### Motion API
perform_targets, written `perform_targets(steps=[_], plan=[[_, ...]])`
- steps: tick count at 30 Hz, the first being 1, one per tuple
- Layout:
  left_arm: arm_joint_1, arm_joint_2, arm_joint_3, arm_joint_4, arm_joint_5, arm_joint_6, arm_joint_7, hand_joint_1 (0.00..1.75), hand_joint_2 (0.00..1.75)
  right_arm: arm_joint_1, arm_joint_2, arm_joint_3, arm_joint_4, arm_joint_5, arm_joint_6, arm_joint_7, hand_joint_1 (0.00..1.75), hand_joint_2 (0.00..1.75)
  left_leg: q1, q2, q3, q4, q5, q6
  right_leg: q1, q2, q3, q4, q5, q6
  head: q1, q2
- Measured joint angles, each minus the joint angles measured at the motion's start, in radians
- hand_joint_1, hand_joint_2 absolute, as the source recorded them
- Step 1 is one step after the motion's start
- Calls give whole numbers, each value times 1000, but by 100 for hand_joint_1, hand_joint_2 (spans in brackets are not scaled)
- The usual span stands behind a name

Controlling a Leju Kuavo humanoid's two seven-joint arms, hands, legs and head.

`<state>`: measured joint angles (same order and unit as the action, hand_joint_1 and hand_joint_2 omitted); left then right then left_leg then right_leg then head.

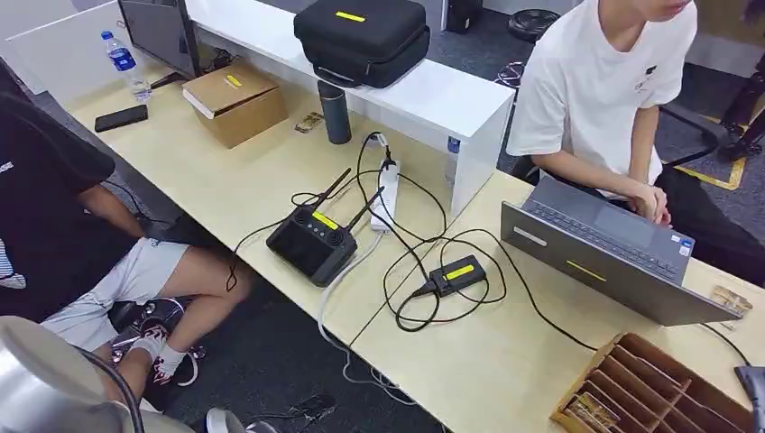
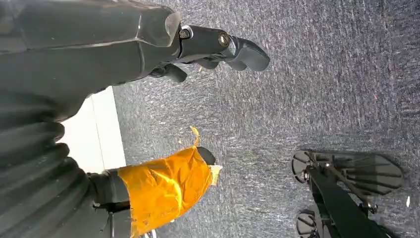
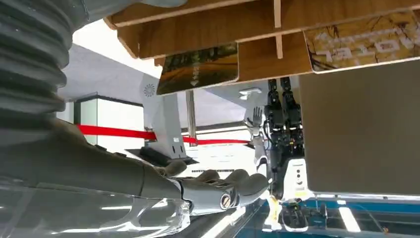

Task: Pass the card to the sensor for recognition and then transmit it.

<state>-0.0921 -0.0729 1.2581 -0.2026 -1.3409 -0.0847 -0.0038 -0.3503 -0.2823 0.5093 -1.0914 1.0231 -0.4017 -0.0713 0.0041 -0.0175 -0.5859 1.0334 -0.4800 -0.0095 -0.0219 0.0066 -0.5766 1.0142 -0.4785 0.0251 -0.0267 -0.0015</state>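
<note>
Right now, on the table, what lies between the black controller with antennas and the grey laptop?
In the head view, a small black box with a yellow label lies between the controller and the laptop, amid looping black cables.

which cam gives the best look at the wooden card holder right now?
Head view: the wooden card holder sits at the desk's near right corner, its slanted dividers and a few cards visible. The right wrist view catches it close and turned, just slats and two card faces. The left wrist view looks at carpet.
</note>
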Motion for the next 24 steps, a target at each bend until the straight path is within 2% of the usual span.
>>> perform_targets(steps=[14, 24], plan=[[-1, 0, 0, 0, -8, -4, 0, 0, 175, -88, 23, 19, 55, -12, 3, 12, 0, 175, 0, 0, 0, 0, 0, 0, 0, 0, 0, 0, 0, 0, 0, 0], [-1, 0, 0, 0, -8, -6, 0, 0, 175, -101, 25, 27, 88, -20, 2, 18, 0, 175, 0, 0, 0, 0, 0, 0, 0, 0, 0, 0, 0, 0, 0, 0]])
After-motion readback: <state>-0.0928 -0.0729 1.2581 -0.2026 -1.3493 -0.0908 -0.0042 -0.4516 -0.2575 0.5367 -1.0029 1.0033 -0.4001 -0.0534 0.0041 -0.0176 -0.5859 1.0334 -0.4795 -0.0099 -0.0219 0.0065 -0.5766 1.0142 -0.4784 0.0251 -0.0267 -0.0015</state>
